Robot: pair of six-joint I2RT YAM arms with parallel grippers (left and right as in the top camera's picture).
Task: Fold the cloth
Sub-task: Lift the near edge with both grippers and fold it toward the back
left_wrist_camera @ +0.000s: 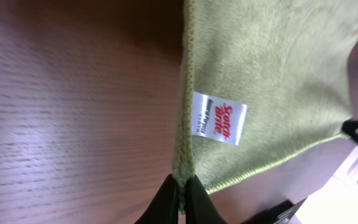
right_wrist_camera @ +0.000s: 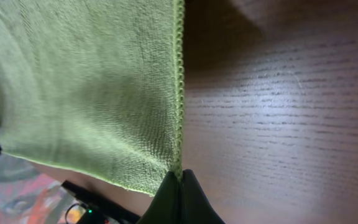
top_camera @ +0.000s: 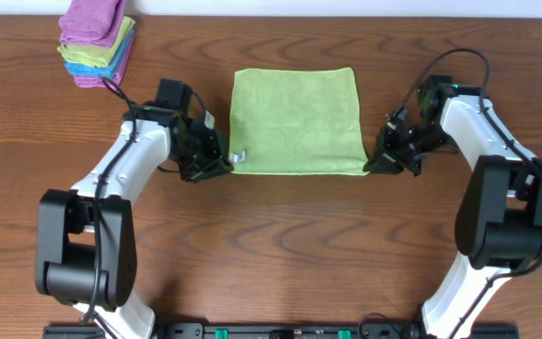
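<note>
The lime-green cloth (top_camera: 296,118) lies spread in the middle of the wooden table, its small white tag (top_camera: 239,155) at the near left corner. My left gripper (top_camera: 222,165) is shut on that near left corner; in the left wrist view the fingers (left_wrist_camera: 182,186) pinch the cloth edge (left_wrist_camera: 272,74) just below the tag (left_wrist_camera: 219,118). My right gripper (top_camera: 374,166) is shut on the near right corner; in the right wrist view the fingers (right_wrist_camera: 180,183) clamp the stitched edge of the cloth (right_wrist_camera: 86,87). Both held corners look lifted slightly off the table.
A stack of folded purple, green and blue cloths (top_camera: 97,42) sits at the far left corner. The robot base rail (top_camera: 280,330) runs along the near edge.
</note>
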